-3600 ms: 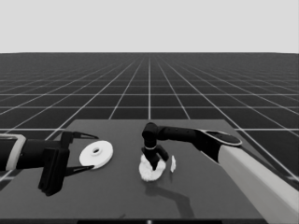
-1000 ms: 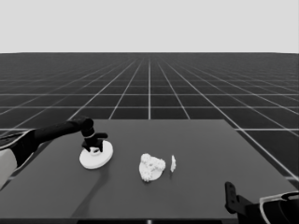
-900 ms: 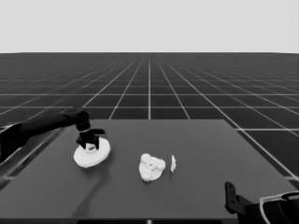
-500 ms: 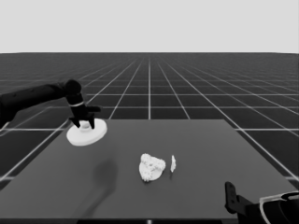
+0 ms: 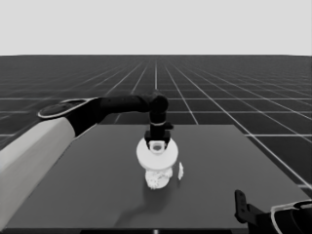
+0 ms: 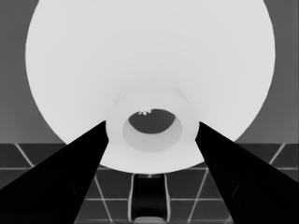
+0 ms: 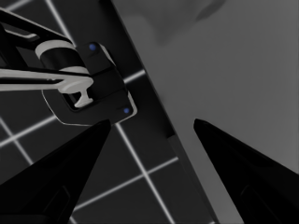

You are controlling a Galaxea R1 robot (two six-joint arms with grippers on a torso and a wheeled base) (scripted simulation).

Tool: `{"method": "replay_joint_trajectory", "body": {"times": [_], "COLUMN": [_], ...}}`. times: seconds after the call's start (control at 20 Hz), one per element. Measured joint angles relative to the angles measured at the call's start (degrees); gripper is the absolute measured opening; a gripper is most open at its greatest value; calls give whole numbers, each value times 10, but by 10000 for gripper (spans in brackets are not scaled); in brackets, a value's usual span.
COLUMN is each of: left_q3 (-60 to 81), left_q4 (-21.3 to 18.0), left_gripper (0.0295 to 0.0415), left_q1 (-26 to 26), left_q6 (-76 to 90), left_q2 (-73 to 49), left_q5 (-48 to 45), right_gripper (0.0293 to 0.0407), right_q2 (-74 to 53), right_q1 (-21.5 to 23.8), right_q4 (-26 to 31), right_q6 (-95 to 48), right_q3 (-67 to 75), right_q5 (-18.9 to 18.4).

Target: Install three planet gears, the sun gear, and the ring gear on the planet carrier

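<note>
My left gripper (image 5: pixel 157 142) is shut on the raised hub of the larger round part (image 5: pixel 157 154), holding it in the air just above the smaller round part (image 5: pixel 158 178) with its gears near the table's middle. In the left wrist view the larger round part (image 6: pixel 149 70) fills the picture, its hub (image 6: pixel 152 128) pinched between my two fingers; a bit of a toothed gear (image 6: pixel 144 112) shows through the hub's hole. The stack below is mostly hidden by the disc. My right gripper (image 7: pixel 152 128) waits open at the table's near right corner.
A thin white piece (image 5: pixel 180 170) stands just right of the stack. The left arm's pale grey part (image 5: pixel 34 156) crosses the table's left side. The right arm (image 5: pixel 273 219) sits at the lower right corner, by the table's edge (image 7: pixel 159 116).
The left gripper has lifted the larger round part off the table's left side and carried it right, to above the smaller round part. The right arm has withdrawn to its corner.
</note>
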Motion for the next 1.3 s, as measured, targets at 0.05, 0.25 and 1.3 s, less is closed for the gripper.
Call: {"method": "replay_joint_trajectory", "body": {"times": [0.05, 0.25, 1.3], "left_q3": [-3, -36, -54], "left_q4": [0, 151, 169], "left_gripper": [349, 349, 349], "left_q1": [0, 156, 182], "left_q6": [1, 19, 98], "left_q2": [2, 12, 16], "left_q5": [0, -35, -43], "right_gripper": [385, 385, 385], "right_q2": [0, 0, 0], "right_q1": [0, 0, 0], "right_q4": [0, 0, 0], "right_q6": [0, 0, 0], "right_q3": [0, 0, 0], "right_q5": [0, 0, 0]}}
